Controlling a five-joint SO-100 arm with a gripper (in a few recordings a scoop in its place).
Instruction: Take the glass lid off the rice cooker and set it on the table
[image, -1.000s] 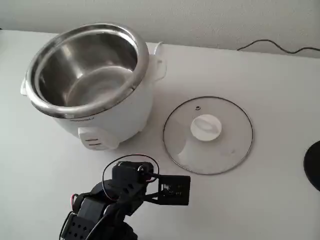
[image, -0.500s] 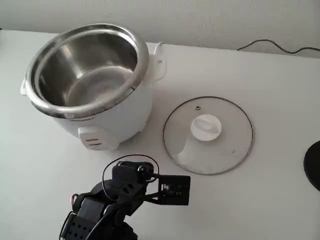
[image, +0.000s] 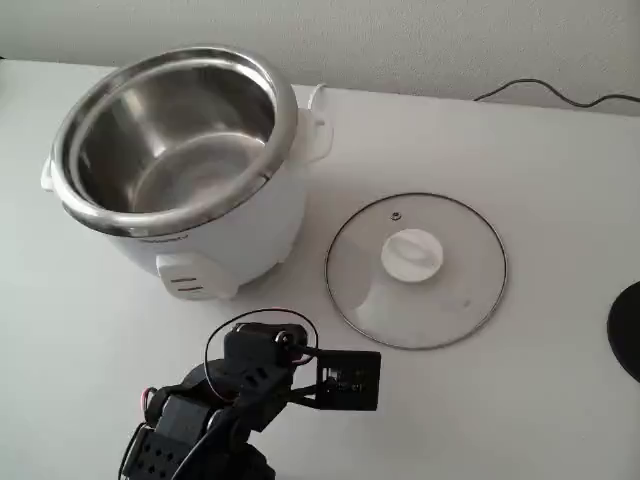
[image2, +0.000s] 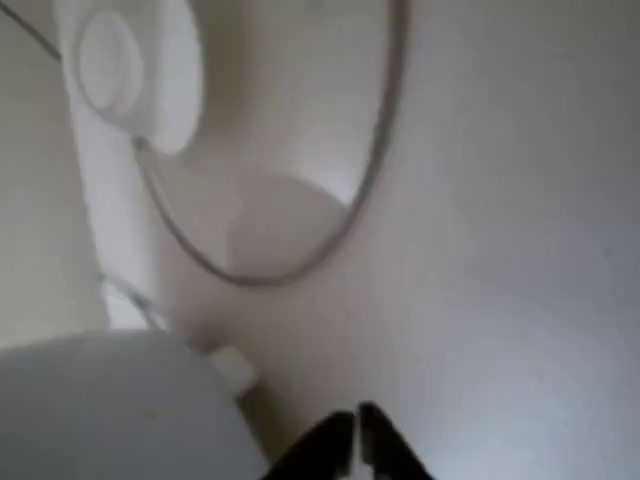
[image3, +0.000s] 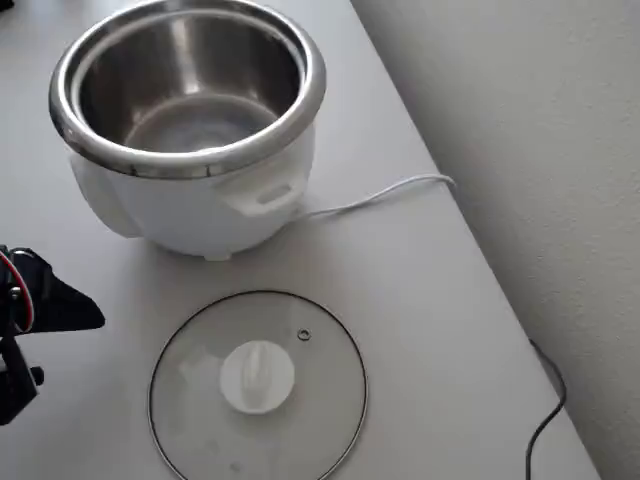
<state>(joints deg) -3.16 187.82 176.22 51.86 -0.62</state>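
There is one rice cooker (image: 190, 160), one glass lid (image: 416, 270), one white table (image: 480, 400), one robot arm (image: 215, 410), and two cables: one black cable (image: 560, 97), one white cable (image3: 380, 197).

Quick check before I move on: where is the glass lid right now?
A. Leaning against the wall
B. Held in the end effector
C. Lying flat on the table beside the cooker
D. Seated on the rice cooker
C. The glass lid lies flat on the table, knob up, apart from the rice cooker, whose steel pot stands open; the end effector is shut and holds nothing.
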